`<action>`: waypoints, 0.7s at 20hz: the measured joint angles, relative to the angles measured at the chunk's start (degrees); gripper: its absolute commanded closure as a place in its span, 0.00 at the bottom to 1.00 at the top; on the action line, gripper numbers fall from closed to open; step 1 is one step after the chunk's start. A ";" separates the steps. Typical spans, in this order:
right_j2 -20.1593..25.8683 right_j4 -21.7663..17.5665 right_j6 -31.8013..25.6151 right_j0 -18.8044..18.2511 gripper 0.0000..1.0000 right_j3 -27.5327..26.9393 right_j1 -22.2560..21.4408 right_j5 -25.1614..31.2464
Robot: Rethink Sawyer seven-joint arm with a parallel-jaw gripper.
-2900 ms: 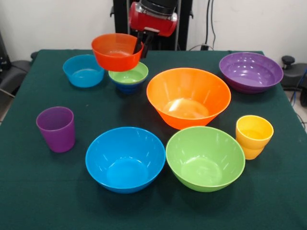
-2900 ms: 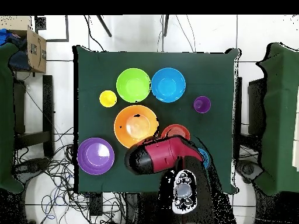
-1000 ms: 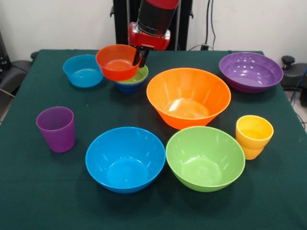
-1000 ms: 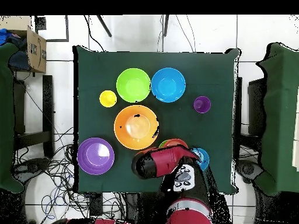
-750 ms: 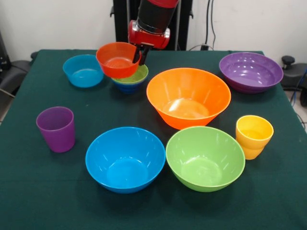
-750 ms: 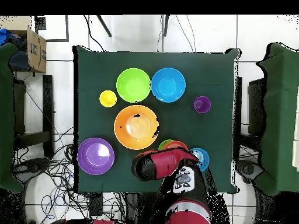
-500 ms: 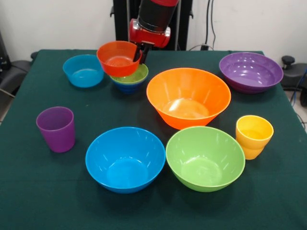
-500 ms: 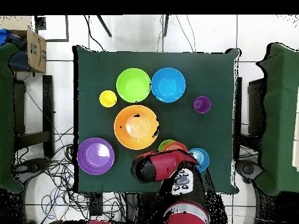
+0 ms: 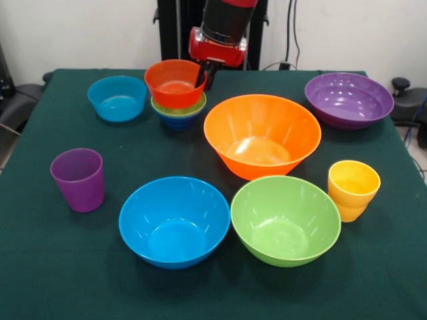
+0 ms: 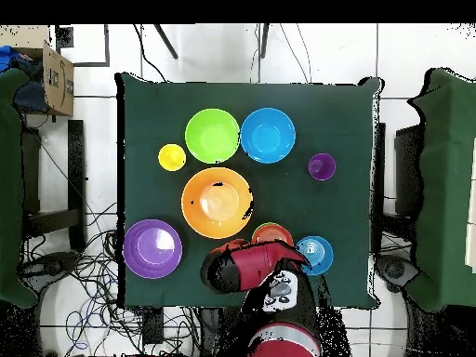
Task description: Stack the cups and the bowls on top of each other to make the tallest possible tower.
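Currently gripper (image 9: 203,79) at table's (image 9: 40,267) far edge (front view), fingers clamped on rim of red-orange bowl (image 9: 175,83). Red-orange bowl held just above small green bowl (image 9: 179,107), which nests in dark blue bowl (image 9: 177,121): two-bowl tower. Light blue bowl (image 9: 117,98) just beside tower, toward far left corner. Large orange bowl (image 9: 261,135) mid-table. Purple cup (image 9: 79,179) near left edge, yellow cup (image 9: 351,189) near right edge. Large blue bowl (image 9: 174,221) and large green bowl (image 9: 285,219) touching, near front edge.
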 measured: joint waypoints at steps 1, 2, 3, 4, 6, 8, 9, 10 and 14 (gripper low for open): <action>-0.02 0.30 0.00 0.17 1.00 0.12 0.01 -0.30; -0.03 0.66 0.00 0.37 1.00 0.22 0.13 -0.67; -0.05 0.90 0.00 0.50 1.00 0.27 0.29 -0.93; -0.09 1.15 0.00 0.64 1.00 0.28 0.51 -1.18; -0.21 1.72 0.00 0.92 1.00 0.29 1.09 -1.71; -0.32 2.08 0.00 1.08 1.00 0.30 1.46 -2.02; -0.40 2.22 0.00 1.14 1.00 0.29 1.67 -2.16; -0.46 2.31 0.00 1.17 1.00 0.29 1.84 -2.27; -1.06 2.36 0.00 1.17 1.00 0.28 3.10 -3.12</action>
